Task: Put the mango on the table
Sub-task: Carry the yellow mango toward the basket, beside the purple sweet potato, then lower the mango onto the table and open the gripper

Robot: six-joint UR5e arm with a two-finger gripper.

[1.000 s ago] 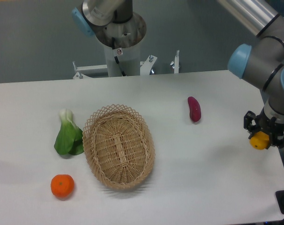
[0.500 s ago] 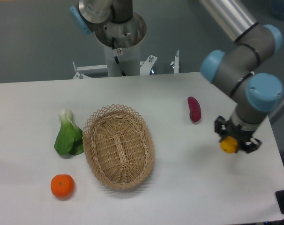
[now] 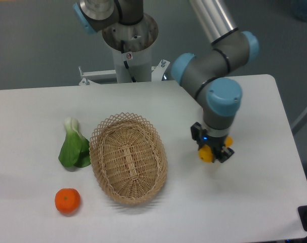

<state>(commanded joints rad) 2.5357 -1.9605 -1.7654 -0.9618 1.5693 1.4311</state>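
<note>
Gripper point(image 3: 209, 150) fingers clamped on mango point(image 3: 206, 154), above table point(image 3: 255, 197), right of basket point(image 3: 128, 157).

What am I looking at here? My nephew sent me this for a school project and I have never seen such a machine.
This is one picture from a fixed camera looking down at a white table. The grey tubes with blue joints are a robot arm, mounted on the pillar at the back. At its end is a gripper, a two-fingered clamp, and it is shut on a yellow-orange mango, of which only a little shows between the fingers. It is held low over the table, right of an empty wicker basket. Left of the basket lies a leafy green vegetable, and nearer the front an orange tangerine.
</note>
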